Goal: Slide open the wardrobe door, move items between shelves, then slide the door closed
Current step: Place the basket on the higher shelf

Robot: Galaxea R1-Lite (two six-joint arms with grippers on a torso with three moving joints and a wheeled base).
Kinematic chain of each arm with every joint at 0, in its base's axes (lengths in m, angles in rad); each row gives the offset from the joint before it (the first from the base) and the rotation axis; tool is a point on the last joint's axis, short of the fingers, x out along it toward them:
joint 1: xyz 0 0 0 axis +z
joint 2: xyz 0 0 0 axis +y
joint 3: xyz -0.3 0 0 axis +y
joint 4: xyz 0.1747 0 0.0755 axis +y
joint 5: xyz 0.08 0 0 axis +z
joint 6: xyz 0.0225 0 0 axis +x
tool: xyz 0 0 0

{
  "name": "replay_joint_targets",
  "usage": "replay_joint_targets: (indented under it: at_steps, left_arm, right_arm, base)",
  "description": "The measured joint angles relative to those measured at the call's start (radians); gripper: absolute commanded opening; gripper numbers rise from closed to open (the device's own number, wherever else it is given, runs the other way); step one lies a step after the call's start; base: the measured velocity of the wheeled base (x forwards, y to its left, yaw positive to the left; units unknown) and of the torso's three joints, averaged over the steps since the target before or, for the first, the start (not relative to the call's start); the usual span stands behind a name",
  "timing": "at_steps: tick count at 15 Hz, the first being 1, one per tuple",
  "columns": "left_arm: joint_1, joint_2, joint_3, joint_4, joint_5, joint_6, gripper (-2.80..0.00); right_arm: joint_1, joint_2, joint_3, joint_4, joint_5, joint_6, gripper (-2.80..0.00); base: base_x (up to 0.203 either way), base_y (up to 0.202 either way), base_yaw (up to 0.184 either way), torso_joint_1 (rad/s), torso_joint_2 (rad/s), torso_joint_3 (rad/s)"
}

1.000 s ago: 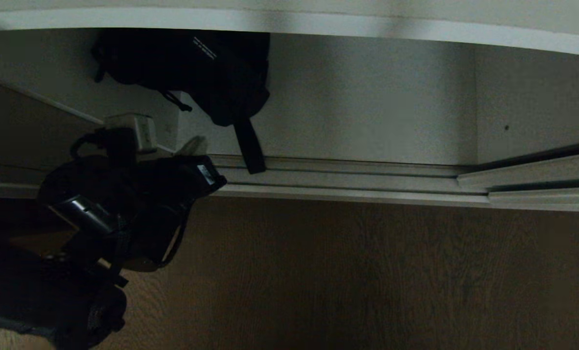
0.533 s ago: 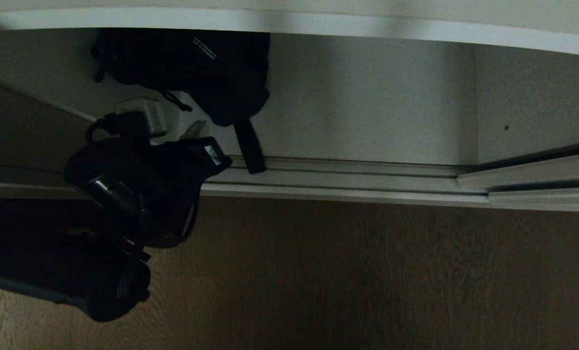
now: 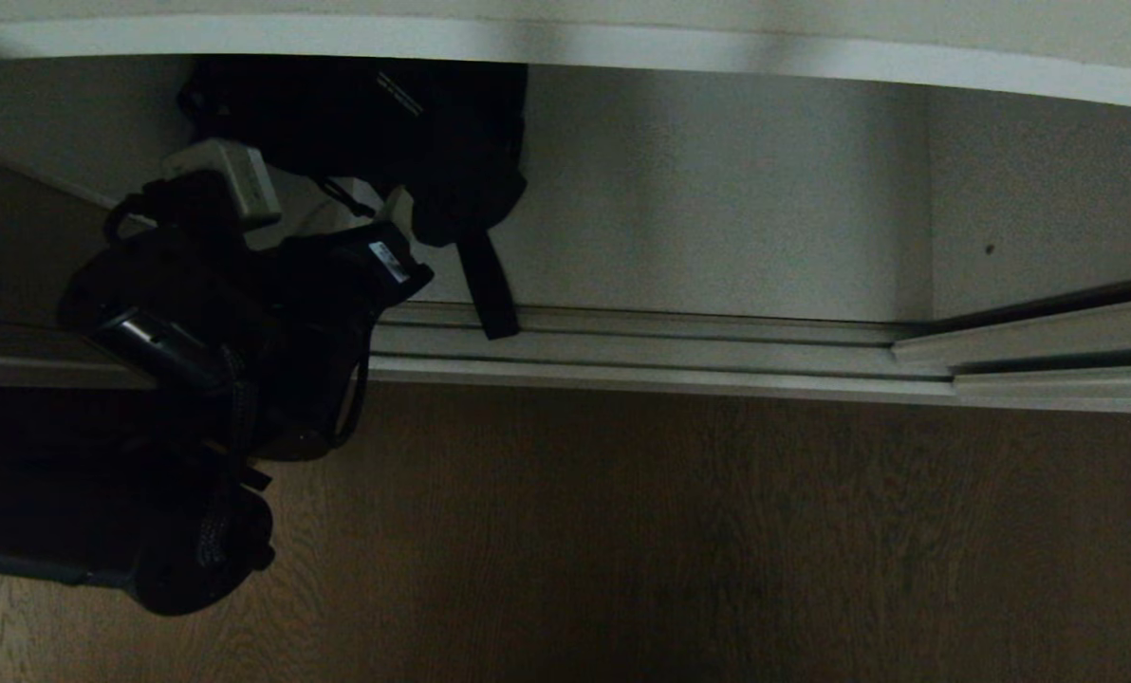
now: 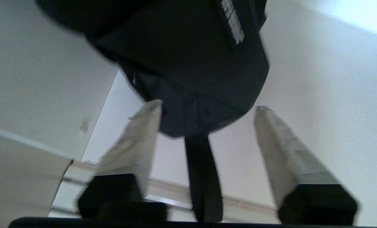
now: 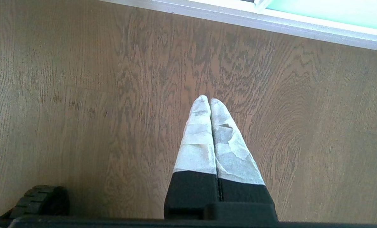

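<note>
A black strappy bundle (image 3: 385,133) lies at the back left of the lowest grey shelf (image 3: 717,209), its strap (image 3: 488,285) trailing over the floor track. My left gripper (image 3: 387,216) reaches in from the left, just in front of it. In the left wrist view this gripper (image 4: 207,107) is open, its pale fingers (image 4: 280,148) standing on either side of the bundle's (image 4: 188,57) lower end and strap (image 4: 202,177). My right gripper (image 5: 206,99) is shut and empty, parked over the wooden floor. The sliding door's aqua glass (image 5: 327,12) shows in the right wrist view only.
The ribbed silver floor track (image 3: 679,351) runs across in front of the shelf. A white shelf edge (image 3: 622,47) hangs above the compartment, and a grey side wall (image 3: 1049,190) closes it on the right. Wooden floor (image 3: 717,531) lies in front.
My left arm has pushed farther into the compartment, bringing the gripper up against the black bundle. The bundle and its strap have stayed where they were.
</note>
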Motion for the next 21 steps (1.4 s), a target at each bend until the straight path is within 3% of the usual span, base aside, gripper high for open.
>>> replay_joint_targets:
  at_steps: [9,21]
  left_arm:
    - [-0.005,0.144,-0.131,-0.013,0.016,-0.006,0.0]
    - [-0.005,0.254,-0.218,-0.012,0.029,-0.003,0.0]
  right_arm:
    - [0.0,0.0,0.0,0.0,0.0,0.0,-2.8]
    - [0.0,0.0,0.0,0.0,0.0,0.0,-2.8]
  base:
    - [0.0,0.0,0.0,0.0,0.0,0.0]
    - [0.0,0.0,0.0,0.0,0.0,0.0]
